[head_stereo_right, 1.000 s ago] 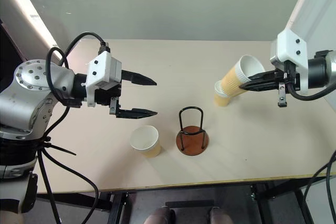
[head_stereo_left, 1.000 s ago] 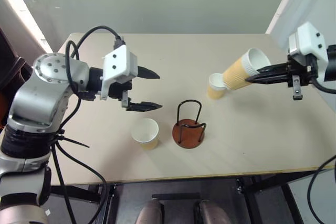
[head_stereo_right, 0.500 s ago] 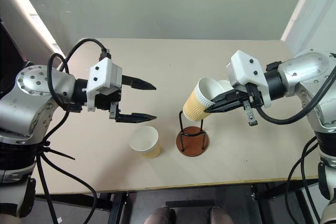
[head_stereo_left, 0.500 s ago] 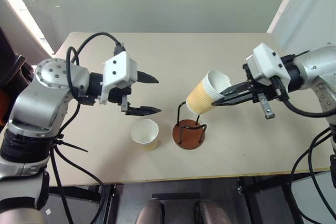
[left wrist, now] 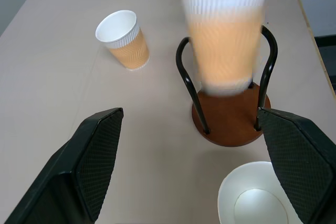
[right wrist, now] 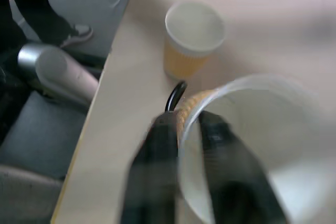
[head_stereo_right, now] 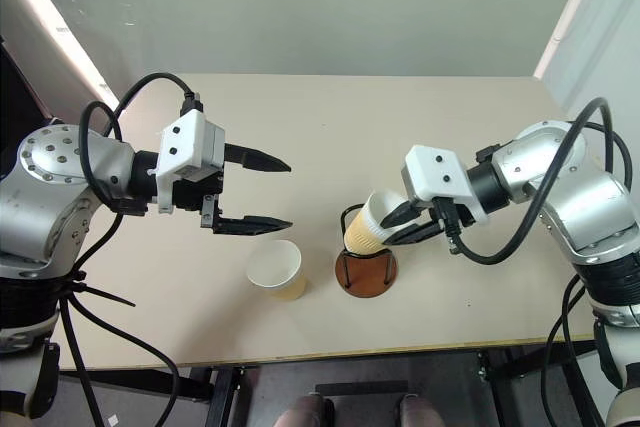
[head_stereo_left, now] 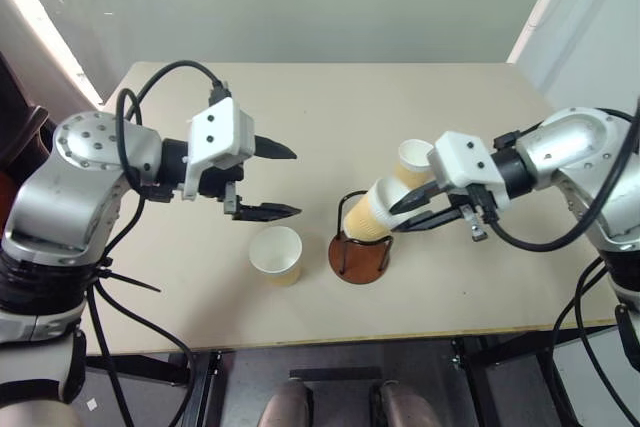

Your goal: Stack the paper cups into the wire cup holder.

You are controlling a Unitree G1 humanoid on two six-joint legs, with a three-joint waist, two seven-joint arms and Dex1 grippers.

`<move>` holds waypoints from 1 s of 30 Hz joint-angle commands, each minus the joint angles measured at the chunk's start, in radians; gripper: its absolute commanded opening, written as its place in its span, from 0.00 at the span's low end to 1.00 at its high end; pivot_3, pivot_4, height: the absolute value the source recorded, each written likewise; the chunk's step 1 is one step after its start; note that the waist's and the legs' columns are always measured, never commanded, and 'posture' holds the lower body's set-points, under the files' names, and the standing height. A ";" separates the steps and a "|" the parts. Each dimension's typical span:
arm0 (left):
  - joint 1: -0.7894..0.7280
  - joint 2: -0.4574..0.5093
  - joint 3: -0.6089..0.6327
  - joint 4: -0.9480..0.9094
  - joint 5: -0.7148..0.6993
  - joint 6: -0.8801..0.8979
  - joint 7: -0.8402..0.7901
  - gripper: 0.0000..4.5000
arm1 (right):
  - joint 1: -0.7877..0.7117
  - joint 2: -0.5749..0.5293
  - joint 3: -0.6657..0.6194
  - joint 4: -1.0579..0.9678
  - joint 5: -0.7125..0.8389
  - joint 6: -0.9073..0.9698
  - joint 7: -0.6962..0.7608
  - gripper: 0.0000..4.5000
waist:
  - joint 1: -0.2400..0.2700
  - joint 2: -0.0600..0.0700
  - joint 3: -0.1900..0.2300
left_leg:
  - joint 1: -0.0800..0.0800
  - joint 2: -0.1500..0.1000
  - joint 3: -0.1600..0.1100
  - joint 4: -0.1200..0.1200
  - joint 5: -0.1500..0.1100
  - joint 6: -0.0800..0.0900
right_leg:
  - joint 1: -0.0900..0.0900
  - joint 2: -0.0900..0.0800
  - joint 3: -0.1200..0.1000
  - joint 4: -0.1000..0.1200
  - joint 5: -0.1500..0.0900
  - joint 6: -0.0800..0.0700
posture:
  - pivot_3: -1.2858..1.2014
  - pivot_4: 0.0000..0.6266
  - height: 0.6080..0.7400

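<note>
A: Status of the right gripper (head_stereo_left: 394, 219)?

B: Positioned at the white rim of the first cup (head_stereo_left: 365, 215). Clenched or released: cannot tell. Cup tilted, base down between the black loops of the wire cup holder (head_stereo_left: 360, 259), apparently not yet seated on the brown disc.

A: Status of the left gripper (head_stereo_left: 296, 183)?

B: Released, spread wide, grasping nothing. Hovering over the desk (head_stereo_left: 330, 107), left of the holder and just above the second cup (head_stereo_left: 277, 253).

A: Location of the remaining cups?

B: Second cup upright near the front edge of the desk, just beside the holder on its left. Third cup (head_stereo_left: 412, 161) upright nearer the middle of the desk, beyond the holder toward the far right corner, close behind the right gripper.

A: Likely faults from here?

B: Probably three. First: release with the cup tilted, ending with the cup wedged against a loop or leaning instead of seated. Second: withdrawal snagging the rim, lifting the cup back out or tipping the light holder. Third: sideways retreat of the right arm knocking over the third cup.

A: Prevention?

B: Level the cup before letting go; retract along the cup's own axis, then clear of the third cup
</note>
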 commanded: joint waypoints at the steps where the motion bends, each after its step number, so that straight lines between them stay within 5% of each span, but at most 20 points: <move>1: -0.002 0.019 0.033 -0.025 -0.007 0.002 0.008 0.98 | -0.005 0.002 -0.002 0.000 -0.038 -0.029 -0.009 0.50 | 0.000 0.000 0.000 | 0.000 0.000 0.000 0.000 0.000 0.000 | 0.000 0.000 0.000 0.000 0.000 0.000 | 0.52 0.24 1.00; 7: -0.019 -0.001 0.027 -0.001 0.020 -0.015 0.044 0.98 | -0.083 0.043 -0.052 0.171 -0.091 -0.065 -0.089 0.97 | -0.002 0.000 0.000 | 0.000 0.000 0.000 0.000 0.000 0.000 | -0.001 0.000 0.000 0.000 0.001 0.000 | 0.52 0.24 1.00; 18: -0.079 -0.065 -0.031 0.102 0.150 -0.070 0.146 0.98 | -0.230 0.154 0.061 0.824 -0.469 -0.460 -0.301 0.97 | -0.003 0.000 0.000 | 0.000 0.000 -0.001 -0.002 0.000 0.000 | -0.004 -0.003 0.000 0.001 0.006 0.000 | 0.52 0.24 1.00; 30: -0.034 -0.038 0.010 0.013 0.129 0.002 0.168 0.98 | -0.354 0.311 0.072 1.267 -0.599 -0.681 -0.348 0.97 | -0.003 0.000 0.000 | -0.012 0.000 -0.001 -0.002 0.001 -0.003 | -0.016 -0.003 -0.001 0.002 0.006 0.000 | 0.52 0.24 1.00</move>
